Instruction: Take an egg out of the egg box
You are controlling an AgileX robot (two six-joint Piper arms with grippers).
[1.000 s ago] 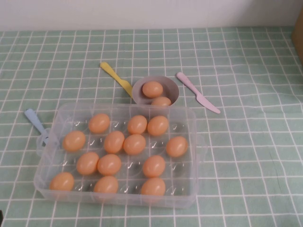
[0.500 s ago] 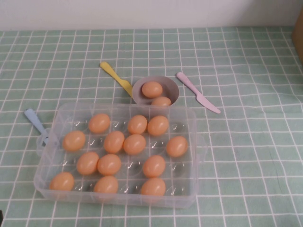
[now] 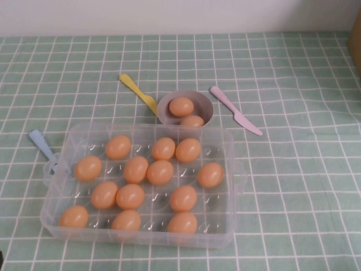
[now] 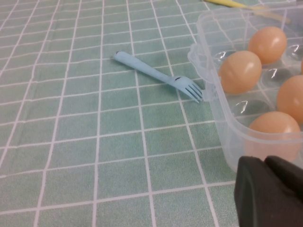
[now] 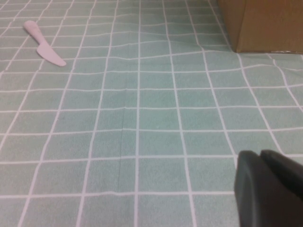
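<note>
The clear plastic egg box (image 3: pixel 232 169) sits at the front middle of the table and holds several orange-tan eggs, such as one egg (image 3: pixel 161 172) near its centre. The box corner (image 4: pixel 213 90) with a few eggs also shows in the left wrist view. My left gripper (image 4: pixel 265 161) is shut and empty, well above the cloth just outside the box's near left corner. My right gripper (image 5: pixel 259 153) is shut and empty over bare cloth at the right, far from the box. Neither gripper shows in the high view.
A mauve-grey bowl (image 3: pixel 167 103) with two eggs stands just behind the box. A yellow utensil (image 3: pixel 137 91) lies at its left, a pink knife (image 3: pixel 236 110) at its right, a blue fork (image 3: pixel 43 148) left of the box. A brown box (image 5: pixel 260 23) stands at the far right.
</note>
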